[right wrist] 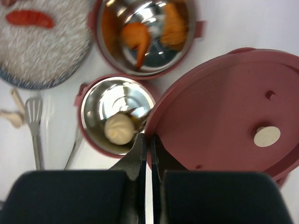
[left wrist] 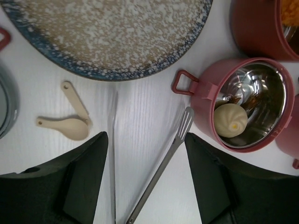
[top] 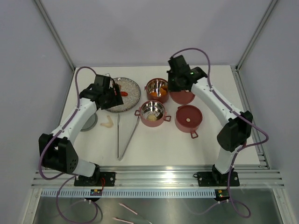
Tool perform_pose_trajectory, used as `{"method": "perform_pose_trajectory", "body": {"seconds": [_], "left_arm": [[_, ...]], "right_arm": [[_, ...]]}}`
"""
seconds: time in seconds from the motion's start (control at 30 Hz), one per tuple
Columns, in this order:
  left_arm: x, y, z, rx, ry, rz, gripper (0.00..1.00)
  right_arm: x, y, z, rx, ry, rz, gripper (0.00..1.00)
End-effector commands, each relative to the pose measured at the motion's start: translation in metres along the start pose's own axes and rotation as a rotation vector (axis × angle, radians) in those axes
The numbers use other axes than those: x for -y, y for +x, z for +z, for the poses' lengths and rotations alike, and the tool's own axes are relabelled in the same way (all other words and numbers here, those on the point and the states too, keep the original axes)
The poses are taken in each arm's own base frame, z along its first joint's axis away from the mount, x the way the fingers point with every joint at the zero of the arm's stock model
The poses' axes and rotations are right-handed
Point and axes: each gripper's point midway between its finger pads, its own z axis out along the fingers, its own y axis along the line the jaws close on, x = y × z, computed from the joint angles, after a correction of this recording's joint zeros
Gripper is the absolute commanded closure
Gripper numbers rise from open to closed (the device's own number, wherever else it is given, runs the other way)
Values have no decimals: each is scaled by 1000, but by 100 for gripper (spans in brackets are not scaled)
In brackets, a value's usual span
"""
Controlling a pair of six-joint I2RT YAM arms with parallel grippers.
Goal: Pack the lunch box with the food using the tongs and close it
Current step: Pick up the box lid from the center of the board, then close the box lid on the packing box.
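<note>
Two open lunch box tiers stand mid-table. The far tier (top: 157, 89) holds orange food (right wrist: 140, 35). The near tier (top: 153, 113) holds a pale bun (left wrist: 230, 120). A red piece of food (right wrist: 30, 18) lies on the speckled plate (top: 131, 100). The tongs (top: 126, 137) lie flat on the table, their tips (left wrist: 186, 122) towards the plate. My left gripper (left wrist: 145, 135) hovers open above those tips, touching nothing. My right gripper (right wrist: 150, 137) is shut on the rim of a red lid (right wrist: 224, 107), held beside the far tier (top: 183, 97).
A second red lid (top: 188, 117) with a pale centre disc lies right of the near tier. Cream spoons (left wrist: 65, 127) and a grey dish (top: 89, 122) lie left of the tongs. Frame posts bound the table's back corners.
</note>
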Motion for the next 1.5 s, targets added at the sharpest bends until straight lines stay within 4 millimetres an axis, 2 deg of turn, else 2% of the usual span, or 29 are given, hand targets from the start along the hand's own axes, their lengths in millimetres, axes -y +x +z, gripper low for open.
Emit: {"method": "perform_pose_trajectory", "body": {"seconds": [0.0,0.03,0.07,0.1,0.13,0.23,0.37,0.47,0.67,1.13,1.23,1.27,1.4,1.47], "left_arm": [[-8,-43,-49,159,14,-67,28],[-10,-46,-54,171,7,-73,28],[-12,-48,-59,184,5,-76,28],[-13,-53,-68,206,8,-81,27],[-13,-55,-72,217,10,-81,27],[-12,-58,-82,239,22,-85,27],[-13,-60,-89,253,16,-81,26],[-15,-59,-91,255,12,-81,26],[-16,-58,-94,260,16,-85,26],[-19,-50,-89,244,10,-88,26],[-20,-49,-88,242,9,-88,26],[-20,-49,-88,240,8,-86,26],[-21,-48,-87,238,6,-86,26],[-21,-48,-88,239,7,-85,26]], "right_arm": [[-45,33,7,-92,-13,-111,100],[-61,32,5,-84,-38,-130,100],[-72,38,8,-95,-48,-155,100],[-79,52,20,-134,-38,-189,100],[-93,61,21,-144,-50,-217,100],[-119,72,31,-162,-87,-250,100],[-137,94,50,-214,-99,-290,100],[-149,103,57,-232,-118,-311,100],[-156,123,76,-276,-116,-330,100],[-162,149,91,-348,-138,-332,100],[-164,147,90,-345,-142,-332,91],[-164,145,88,-342,-145,-330,83],[-171,127,76,-293,-163,-325,66],[-173,118,70,-267,-169,-328,63]]}}
